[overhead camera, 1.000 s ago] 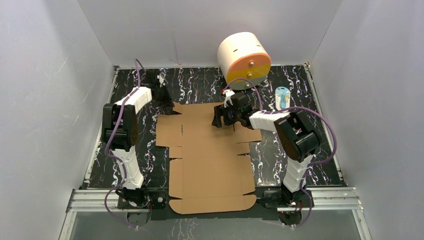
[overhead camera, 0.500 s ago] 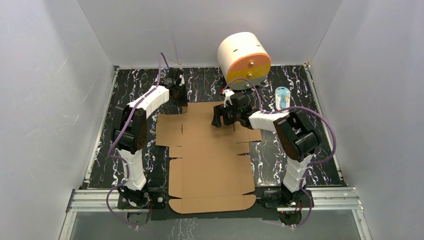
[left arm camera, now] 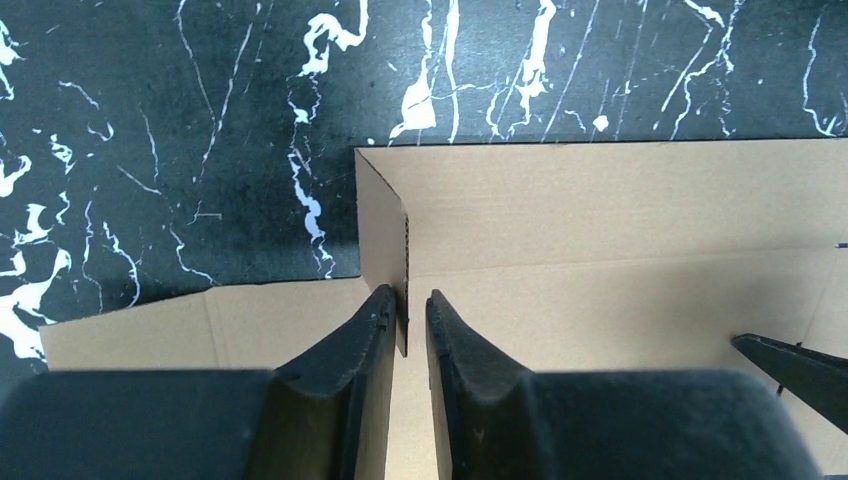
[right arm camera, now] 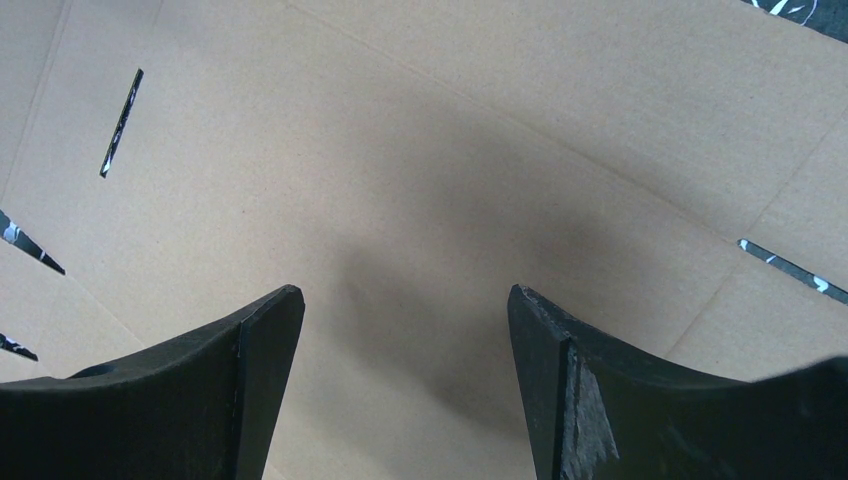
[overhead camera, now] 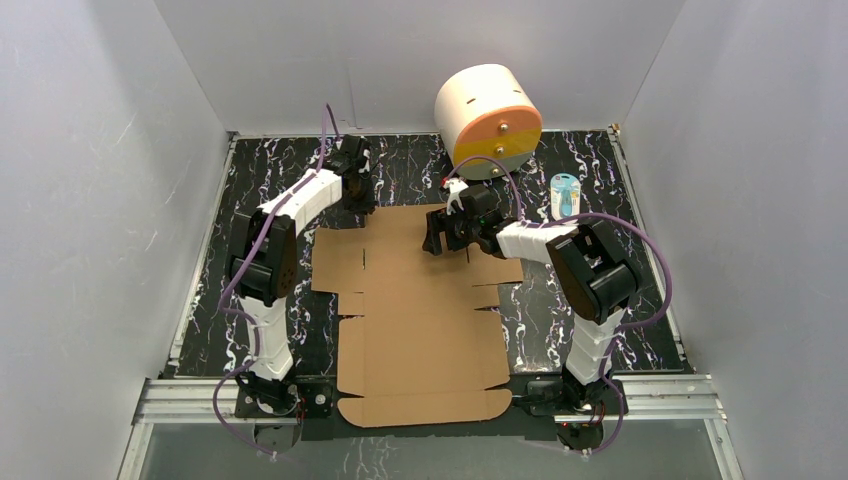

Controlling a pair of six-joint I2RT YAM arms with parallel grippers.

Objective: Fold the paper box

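The paper box [overhead camera: 420,320] is a flat brown die-cut cardboard sheet lying on the black marbled table. My left gripper [overhead camera: 358,195] is at its far left corner. In the left wrist view a small corner flap [left arm camera: 380,230] stands upright between my left gripper's [left arm camera: 411,297] jaws. The jaws are nearly closed around it; the flap touches the left finger and a thin gap shows on the other side. My right gripper [overhead camera: 433,240] hovers over the far part of the sheet. Its jaws [right arm camera: 405,292] are wide open and empty above bare cardboard [right arm camera: 420,150].
A white cylinder with an orange-yellow face [overhead camera: 488,120] stands at the back, just beyond the sheet. A small light-blue tool in a flat package lies at the back right. Grey walls close in both sides, and a metal rail [overhead camera: 430,395] runs along the near edge.
My left arm has shifted a little to the right at the sheet's far left corner, and its jaws now straddle the upright flap. The right arm has not moved.
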